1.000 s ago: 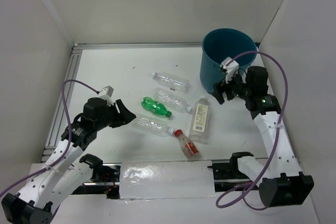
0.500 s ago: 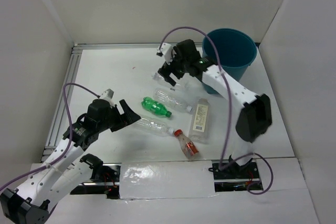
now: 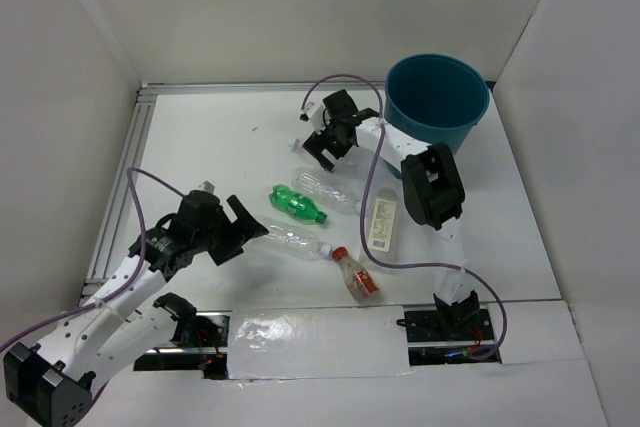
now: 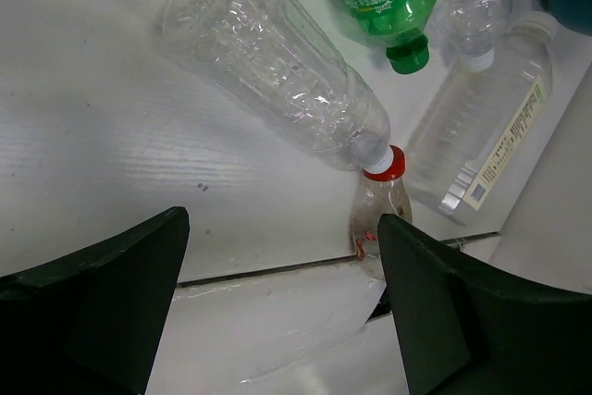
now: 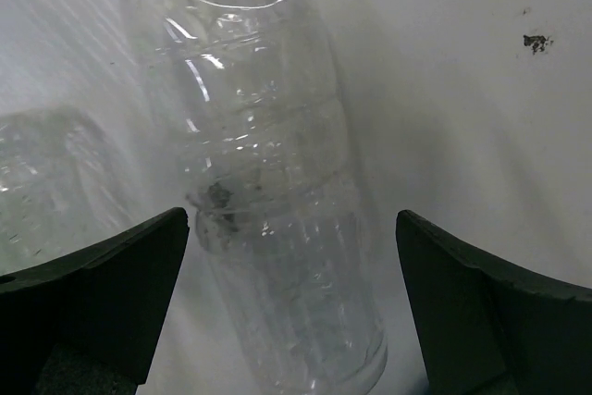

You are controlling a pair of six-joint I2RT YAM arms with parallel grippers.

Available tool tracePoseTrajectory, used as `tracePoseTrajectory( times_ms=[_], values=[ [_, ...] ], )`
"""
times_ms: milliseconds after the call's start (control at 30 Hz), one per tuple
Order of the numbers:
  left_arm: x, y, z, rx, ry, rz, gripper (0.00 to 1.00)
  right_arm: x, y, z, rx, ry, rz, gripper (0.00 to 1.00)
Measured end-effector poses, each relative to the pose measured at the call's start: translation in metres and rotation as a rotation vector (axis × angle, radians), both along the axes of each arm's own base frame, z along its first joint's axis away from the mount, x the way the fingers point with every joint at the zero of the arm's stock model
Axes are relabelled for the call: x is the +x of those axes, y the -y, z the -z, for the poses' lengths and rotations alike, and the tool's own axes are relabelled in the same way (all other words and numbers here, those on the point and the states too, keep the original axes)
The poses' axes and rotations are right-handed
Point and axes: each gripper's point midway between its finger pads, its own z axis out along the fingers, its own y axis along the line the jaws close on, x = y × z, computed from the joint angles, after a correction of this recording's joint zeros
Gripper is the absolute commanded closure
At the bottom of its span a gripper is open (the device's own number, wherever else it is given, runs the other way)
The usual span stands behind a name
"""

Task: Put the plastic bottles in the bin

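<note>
The large round teal-blue plastic bin [image 3: 437, 97] stood upright at the upper right of the overhead frame, on the white table [image 3: 210, 137], with no bottle visible inside it. The right arm's pincer [image 3: 322, 150] reached down left of the bin, over a clear ribbed plastic bottle [image 5: 268, 191]. In the right wrist view that bottle lay lengthwise between the two dark fingers [image 5: 102, 293], which were spread wide, one on either side and neither touching it. Part of another clear bottle showed blurred at the left edge of that view.

The left arm's pincer [image 3: 247, 222] hung at the centre left of the overhead frame, just beside the base of a second clear ribbed plastic bottle [image 3: 290, 239]. Its fingers [image 4: 92, 302] also stood far apart and held nothing. That bottle lay on its side with its white cap touching the red cap of a small red-labelled bottle [image 3: 357, 274] in the lower middle of the frame.

Above these lay a green plastic bottle [image 3: 297, 203] and, just above it, a third clear ribbed bottle [image 3: 325, 187]. To their right, partly under the right arm, lay a larger flat clear bottle with a white label [image 3: 381, 222]. All six bottles lay on the table, outside the bin.
</note>
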Motion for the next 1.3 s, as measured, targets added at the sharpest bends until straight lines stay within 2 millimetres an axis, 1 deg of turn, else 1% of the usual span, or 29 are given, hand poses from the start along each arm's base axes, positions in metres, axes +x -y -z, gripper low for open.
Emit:
tracePoseTrajectory(
  times_ms=[33,133,167,200,233,267,300,400,433,467,533,567,600,667,700,767,833,900,933,1000,1033,1067,1100,1133,1167,1200,1233,1267,1300],
  values=[
    [0.000,0.001,0.002,-0.002,-0.011,-0.003,0.04,0.003,0.002,0.005,-0.005,-0.003,0.003,0.00],
    [0.003,0.007,0.004,-0.012,-0.025,-0.004,0.04,0.011,0.004,0.020,-0.014,-0.015,-0.003,0.06],
    [0.004,0.009,0.005,-0.014,-0.029,-0.002,0.04,0.013,0.004,0.024,-0.015,-0.021,-0.009,0.15],
    [0.005,0.011,0.006,-0.018,-0.035,-0.003,0.04,0.013,0.002,0.029,-0.004,-0.032,-0.020,0.20],
    [0.005,0.014,0.008,-0.018,-0.041,0.002,0.04,0.014,0.002,0.029,0.002,-0.035,-0.032,0.26],
    [0.005,0.016,0.010,-0.016,-0.049,0.007,0.04,0.012,0.000,0.029,0.013,-0.043,-0.052,0.36],
    [0.005,0.018,0.012,-0.013,-0.057,0.012,0.04,0.012,0.000,0.029,0.012,-0.043,-0.056,0.40],
    [0.002,0.028,0.017,-0.018,-0.085,0.026,0.04,0.011,-0.004,0.024,0.037,-0.044,-0.096,0.47],
    [0.001,0.032,0.019,-0.023,-0.098,0.027,0.04,0.009,-0.005,0.022,0.043,-0.046,-0.106,0.52],
    [0.001,0.036,0.021,-0.023,-0.105,0.032,0.04,0.006,-0.007,0.019,0.051,-0.052,-0.118,0.52],
    [-0.002,0.044,0.028,-0.023,-0.137,0.040,0.04,-0.002,-0.011,0.010,0.077,-0.073,-0.146,0.57],
    [-0.004,0.047,0.031,-0.020,-0.158,0.040,0.04,-0.006,-0.014,0.000,0.096,-0.077,-0.162,0.57],
    [-0.006,0.051,0.033,-0.017,-0.177,0.041,0.04,-0.010,-0.017,-0.012,0.119,-0.077,-0.180,0.60],
    [-0.007,0.059,0.038,-0.014,-0.216,0.036,0.04,-0.016,-0.028,-0.053,0.194,-0.049,-0.226,0.60],
    [-0.005,0.063,0.038,-0.021,-0.229,0.023,0.03,-0.018,-0.033,-0.078,0.238,-0.019,-0.248,0.60],
    [-0.005,0.071,0.040,-0.017,-0.256,0.020,0.03,-0.026,-0.041,-0.141,0.340,0.066,-0.292,0.60],
    [-0.004,0.077,0.040,-0.023,-0.279,-0.003,0.03,-0.042,-0.041,-0.212,0.429,0.174,-0.331,0.60],
    [-0.003,0.081,0.040,-0.031,-0.298,-0.039,0.02,-0.062,-0.033,-0.282,0.510,0.301,-0.357,0.60],
    [-0.003,0.081,0.039,-0.033,-0.304,-0.059,0.02,-0.069,-0.025,-0.311,0.540,0.363,-0.355,0.60],
    [-0.002,0.082,0.038,-0.040,-0.312,-0.108,0.01,-0.077,-0.003,-0.363,0.582,0.491,-0.321,0.60],
    [0.000,0.081,0.039,-0.042,-0.315,-0.135,0.01,-0.076,0.011,-0.382,0.594,0.546,-0.286,0.60],
    [0.001,0.080,0.039,-0.042,-0.317,-0.158,0.01,-0.072,0.030,-0.398,0.603,0.597,-0.236,0.60],
    [0.001,0.080,0.040,-0.043,-0.320,-0.177,0.01,-0.066,0.047,-0.407,0.606,0.628,-0.190,0.60],
    [0.003,0.079,0.041,-0.047,-0.317,-0.202,0.01,-0.056,0.068,-0.414,0.608,0.656,-0.132,0.60],
    [0.005,0.078,0.041,-0.052,-0.315,-0.225,0.01,-0.044,0.092,-0.415,0.605,0.673,-0.069,0.60],
    [0.007,0.077,0.043,-0.053,-0.313,-0.243,0.01,-0.033,0.114,-0.411,0.600,0.672,-0.010,0.59],
    [0.008,0.075,0.046,-0.054,-0.312,-0.259,0.01,-0.024,0.131,-0.404,0.595,0.663,0.034,0.58],
    [0.008,0.074,0.049,-0.052,-0.313,-0.275,0.01,-0.012,0.153,-0.392,0.588,0.645,0.088,0.58],
    [0.008,0.072,0.053,-0.049,-0.316,-0.289,0.01,-0.003,0.170,-0.378,0.580,0.623,0.129,0.56]
  ],
)
